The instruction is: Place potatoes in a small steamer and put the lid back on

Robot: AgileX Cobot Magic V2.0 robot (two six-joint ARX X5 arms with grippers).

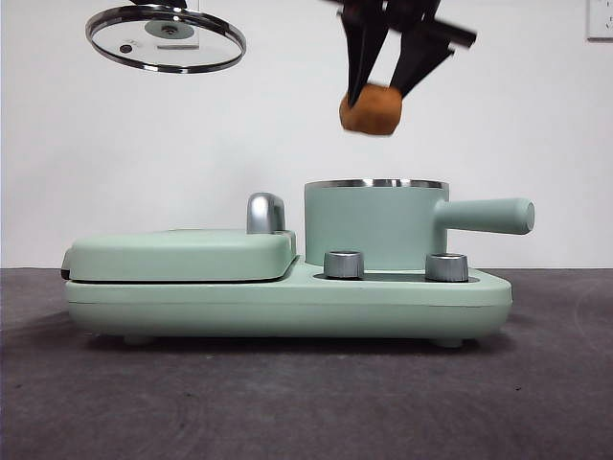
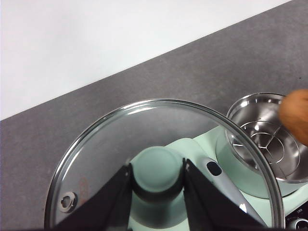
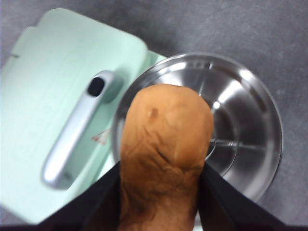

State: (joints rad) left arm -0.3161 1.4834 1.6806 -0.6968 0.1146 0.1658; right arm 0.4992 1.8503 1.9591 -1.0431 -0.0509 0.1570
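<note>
At the upper left of the front view I see my left gripper (image 2: 157, 185) clamped by both jaws on the mint-green knob of the round glass lid with a shiny steel rim (image 1: 166, 38), which hangs tilted, high above the flat mint-green hinged griddle cover with its chrome handle (image 1: 266, 213). Moving right, the mint-green cylindrical steamer pot with a steel rim and straight side handle (image 1: 375, 225) stands open in the frame's centre right, its bare steel rack visible inside. Above it, my right gripper (image 1: 388, 84) squeezes the orange-brown, oblong, rough-skinned potato (image 1: 371, 109), long axis running along the jaws. The potato hangs over the pot's middle, so I judge it needs no shift left or right before lowering. The dark grey table (image 1: 287, 402) lies in front, a plain white wall behind
</note>
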